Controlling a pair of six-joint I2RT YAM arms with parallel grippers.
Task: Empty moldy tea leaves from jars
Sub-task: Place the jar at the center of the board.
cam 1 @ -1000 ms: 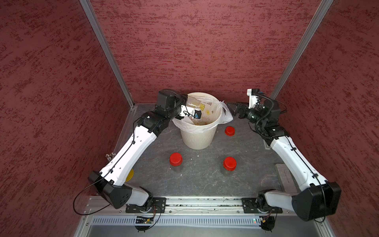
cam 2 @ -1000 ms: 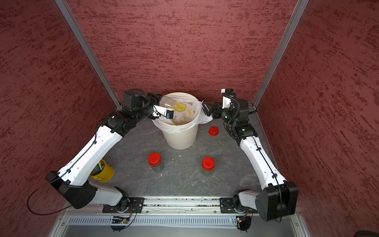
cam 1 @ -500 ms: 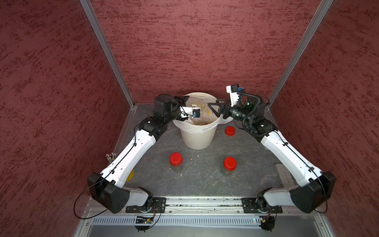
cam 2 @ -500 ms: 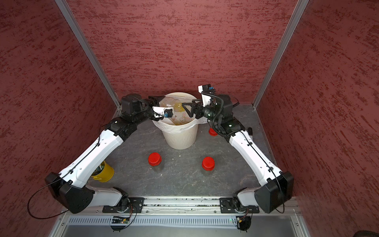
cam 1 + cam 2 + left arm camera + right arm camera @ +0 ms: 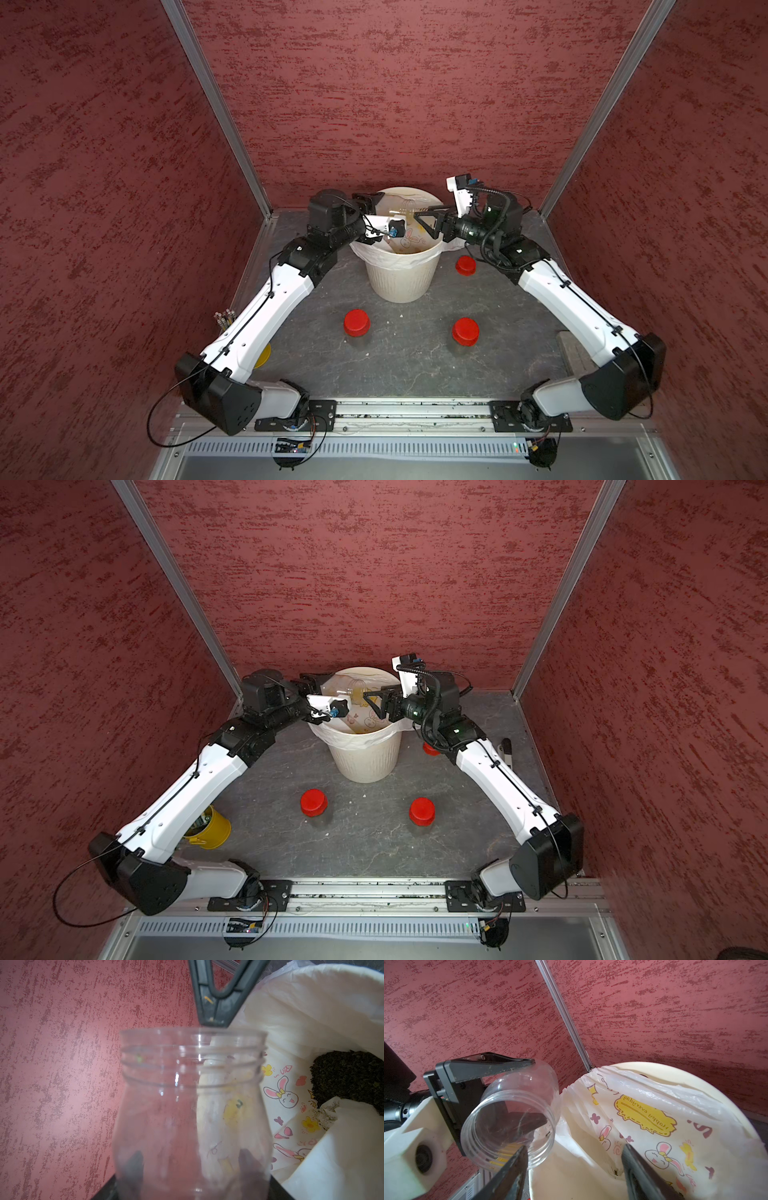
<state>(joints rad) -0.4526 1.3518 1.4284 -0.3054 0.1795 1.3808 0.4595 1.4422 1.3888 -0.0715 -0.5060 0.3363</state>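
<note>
Three jars in view, one uncapped. Bin (image 5: 401,278), cream and ribbed with a printed white bag (image 5: 643,1118) as liner, taken as reference.

Open jar (image 5: 191,1105): held over the bin's mouth on the left arm's side, lying nearly level, mouth pointing across the bin toward the right arm. Walls are clear, with only a few dark specks near the rim in the right wrist view. Seen in both top views as well (image 5: 405,209) (image 5: 353,688).

Left gripper (image 5: 539,1091): jaws clamped on the open jar's body, one finger on top and the other visible through the clear wall.

Right gripper (image 5: 574,1147): jaws apart, nothing between them, above the bin on the right arm's side. One fingertip (image 5: 521,1153) overlaps the open jar's rim in the right wrist view; contact cannot be told.

Tea leaves (image 5: 349,1078): dark olive-brown heap lying in the bag inside the bin, with fine crumbs on the liner beside it.

Capped jars: two stand upright in front of the bin, toward the arm bases, one left of centre (image 5: 356,323) and one right of centre (image 5: 465,331), well apart. Their contents cannot be read under the caps.

Loose red cap (image 5: 465,265): on the table just beside the bin, on the right arm's side.

Yellow cup (image 5: 212,829): far from the bin, partly under the left arm.
</note>
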